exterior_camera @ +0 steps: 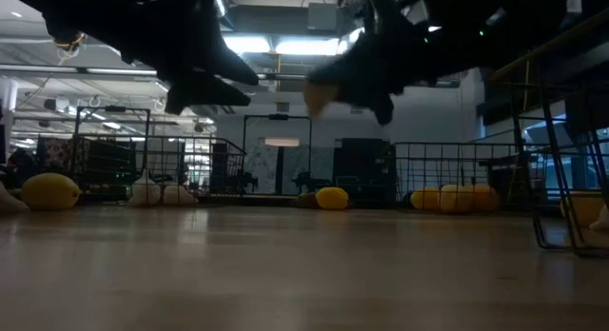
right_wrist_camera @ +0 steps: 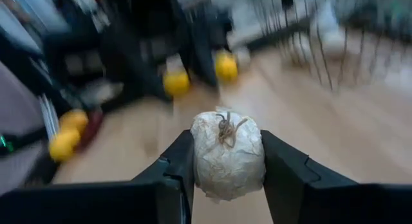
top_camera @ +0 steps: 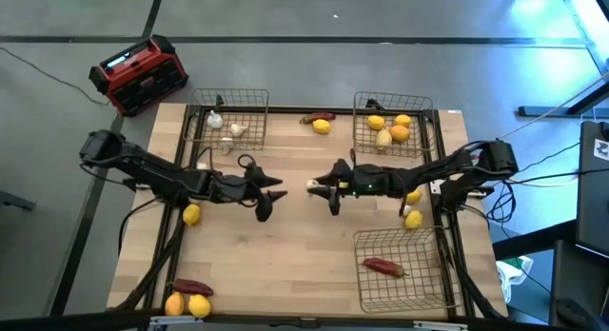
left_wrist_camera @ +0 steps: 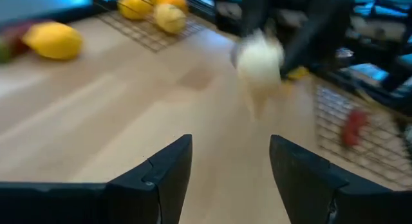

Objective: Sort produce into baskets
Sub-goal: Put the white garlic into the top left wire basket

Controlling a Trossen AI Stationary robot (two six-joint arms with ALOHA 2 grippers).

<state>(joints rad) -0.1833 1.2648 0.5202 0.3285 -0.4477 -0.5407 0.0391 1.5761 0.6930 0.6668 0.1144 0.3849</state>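
The right gripper is clamped on a whitish knobbly bulb, whose dried root tuft faces the wrist camera, with one dark finger pressed to each side of it. In the high view this gripper hangs over the middle of the wooden table, the bulb showing as a pale speck at its tip; the low view shows it lifted clear of the tabletop. Facing it, just apart, is the left gripper, whose fingers stand spread with nothing between them. Beyond the left arm, a wire basket at the far left corner holds a few more whitish bulbs. The far right basket holds yellow and orange fruits. The near right basket holds one long dark red pepper. Loose produce lies on the table: a yellow fruit with a red pepper between the two far baskets, a yellow fruit under the left arm, two yellow fruits by the right arm, and fruits with a pepper at the near left corner. A red and black box sits on the floor beyond the table.
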